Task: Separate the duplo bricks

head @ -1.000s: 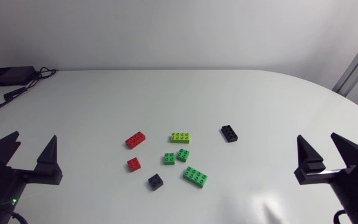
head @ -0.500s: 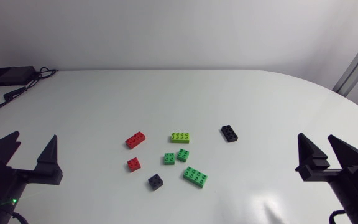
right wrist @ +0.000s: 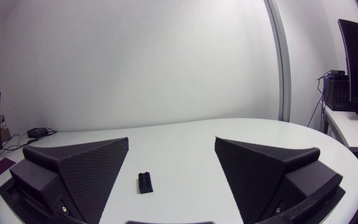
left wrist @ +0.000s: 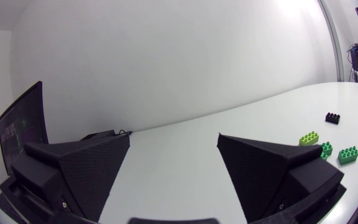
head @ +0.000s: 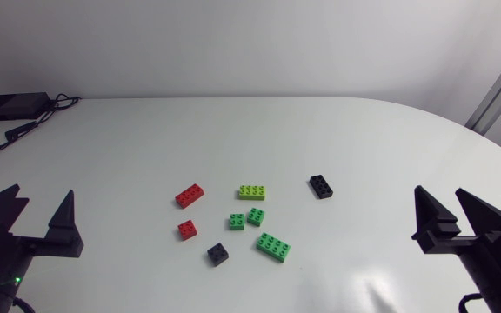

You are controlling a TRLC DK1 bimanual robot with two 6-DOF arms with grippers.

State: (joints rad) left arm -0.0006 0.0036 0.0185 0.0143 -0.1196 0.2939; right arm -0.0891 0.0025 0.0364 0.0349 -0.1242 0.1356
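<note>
I am holding both claws released
My left claw (head: 43, 192) and right claw (head: 439, 193) are hanging at opposite sides of the surface (head: 364, 139), the duplo bricks (head: 237, 221) lying scattered between them

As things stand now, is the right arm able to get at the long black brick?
Probably yes. The long black brick lies by itself on the side toward the right gripper, whose fingers stand open. Nothing shows between the two, so the way looks free.
</note>
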